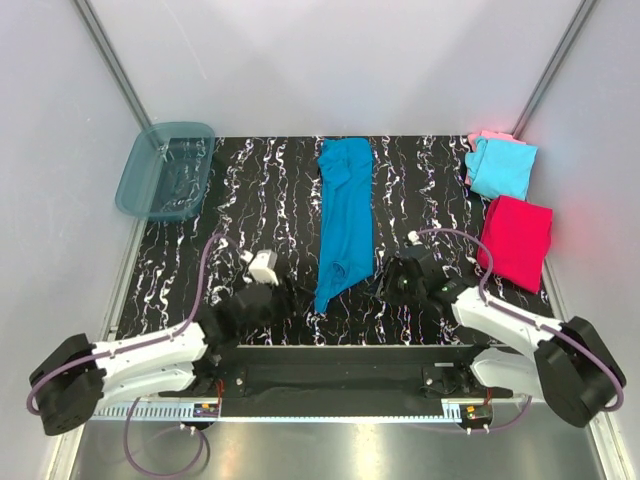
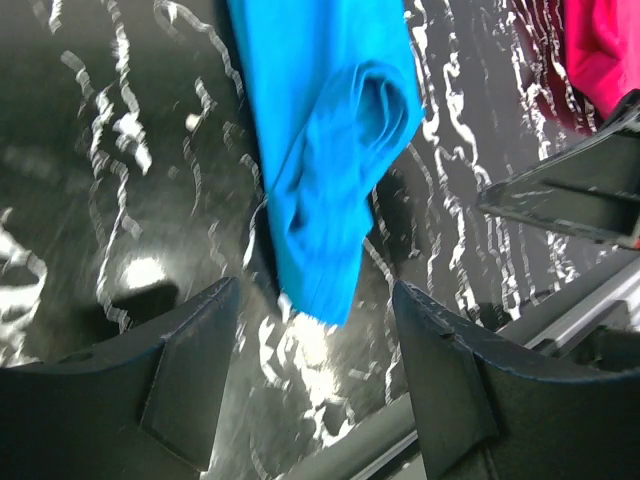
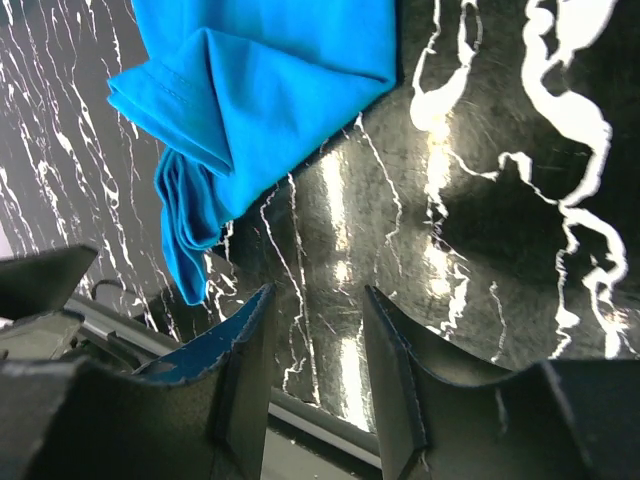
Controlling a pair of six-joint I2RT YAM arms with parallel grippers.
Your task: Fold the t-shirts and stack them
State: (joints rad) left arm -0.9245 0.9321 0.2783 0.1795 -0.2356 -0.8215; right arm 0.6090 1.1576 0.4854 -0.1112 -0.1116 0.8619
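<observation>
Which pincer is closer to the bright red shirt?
The right one. The right pincer sits to the left of the red shirt, beside the near end of the blue shirt; the left pincer is farther left, beyond the blue shirt.

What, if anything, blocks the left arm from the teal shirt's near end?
Probably nothing, so yes: the left gripper stands open and empty, facing the teal shirt at its near tip, only bare table between. The right gripper sits across the shirt.

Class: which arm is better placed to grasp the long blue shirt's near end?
Left gripper: the blue shirt ends just ahead of its open jaws, but off to one side of the right gripper.
</observation>
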